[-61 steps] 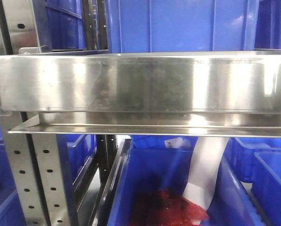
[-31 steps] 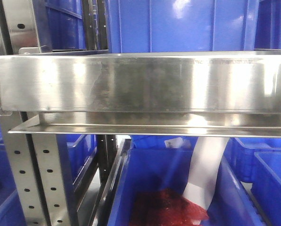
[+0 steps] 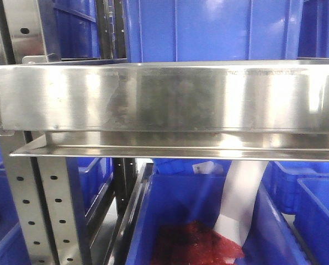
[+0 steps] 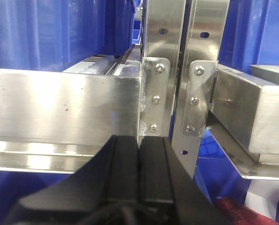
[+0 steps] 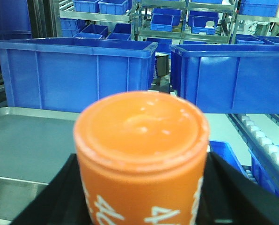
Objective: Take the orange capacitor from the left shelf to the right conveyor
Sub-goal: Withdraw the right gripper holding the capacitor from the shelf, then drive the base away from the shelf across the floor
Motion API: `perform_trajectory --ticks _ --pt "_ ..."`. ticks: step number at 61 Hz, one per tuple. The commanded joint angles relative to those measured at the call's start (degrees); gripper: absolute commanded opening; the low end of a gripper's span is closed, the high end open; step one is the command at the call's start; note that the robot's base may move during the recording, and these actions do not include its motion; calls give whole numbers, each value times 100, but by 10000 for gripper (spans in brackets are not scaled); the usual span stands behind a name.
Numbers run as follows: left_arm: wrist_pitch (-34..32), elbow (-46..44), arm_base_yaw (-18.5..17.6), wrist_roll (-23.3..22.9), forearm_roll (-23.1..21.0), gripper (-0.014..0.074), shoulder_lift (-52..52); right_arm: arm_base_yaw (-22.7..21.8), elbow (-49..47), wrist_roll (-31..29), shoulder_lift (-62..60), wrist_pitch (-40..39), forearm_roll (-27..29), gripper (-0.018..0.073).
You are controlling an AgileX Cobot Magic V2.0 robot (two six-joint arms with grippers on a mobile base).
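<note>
The orange capacitor (image 5: 142,154) fills the right wrist view, upright, with white "4" digits on its side. My right gripper (image 5: 142,199) is shut on it, with one black finger (image 5: 55,197) against each side. The left shelf (image 3: 164,96) shows its tall brushed-steel front lip across the front view, and it appears again in the left wrist view as the right-hand shelf (image 4: 60,103). My left gripper (image 4: 138,140) hangs just before that lip, shut with its pads pressed together and nothing between them. The right conveyor is in the right wrist view.
Perforated steel uprights (image 4: 163,56) stand close ahead of the left gripper. Blue bins (image 3: 208,30) sit above and below the shelf; one (image 3: 192,243) holds red material. Behind the capacitor are a flat grey metal surface (image 5: 27,140), large blue bins (image 5: 74,75) and white rollers (image 5: 266,140).
</note>
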Motion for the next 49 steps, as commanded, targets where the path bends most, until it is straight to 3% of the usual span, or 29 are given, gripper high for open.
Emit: perform_trajectory --ticks 1,49 --pt "-515 -18 10 -9 -10 -127 -62 -34 -199 -72 78 -494 -44 56" --pt "-515 -18 10 -9 -10 -127 -62 -34 -199 -72 78 -494 -44 56"
